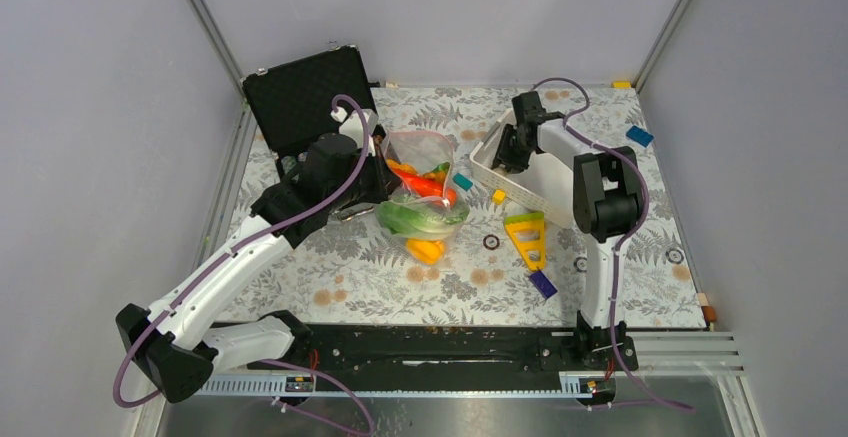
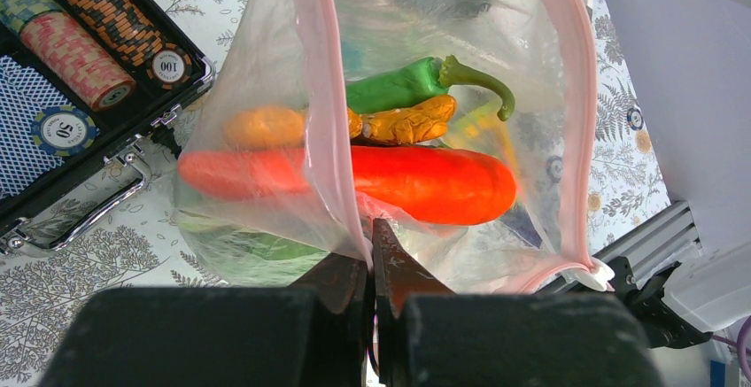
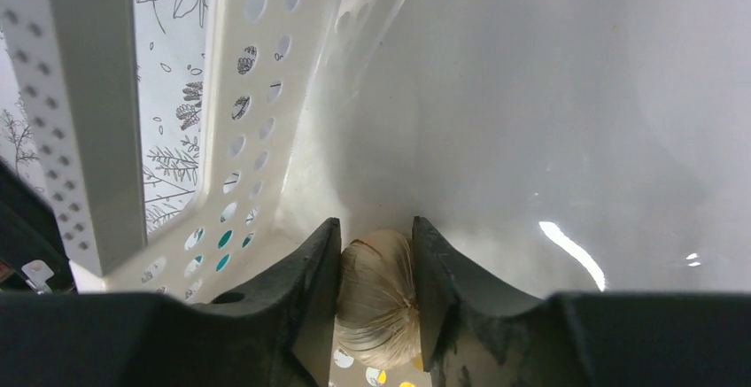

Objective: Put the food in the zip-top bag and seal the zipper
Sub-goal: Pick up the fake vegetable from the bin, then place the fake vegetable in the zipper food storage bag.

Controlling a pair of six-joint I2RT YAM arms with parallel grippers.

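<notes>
Your left tool [image 2: 370, 259] is pinching the zipper [image 2: 329, 95] edge of the zip-top bag [image 2: 266, 50]. The bag is held open over the desk [image 1: 400, 287] beside the chip case [image 1: 300, 102], with the red chili [image 2: 434, 183] inside. Your right tool [image 3: 376, 228] is down in the white basket [image 3: 239, 95], fingers snug on both sides of a pale garlic bulb [image 3: 376, 294].

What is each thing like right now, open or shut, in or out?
zip-top bag: open, food inside
zipper: unsealed
left claw: shut on the bag's edge
right claw: closed on a pale bulb in the basket
black case: lid open
yellow pepper: inside the bag, at the bottom
</notes>
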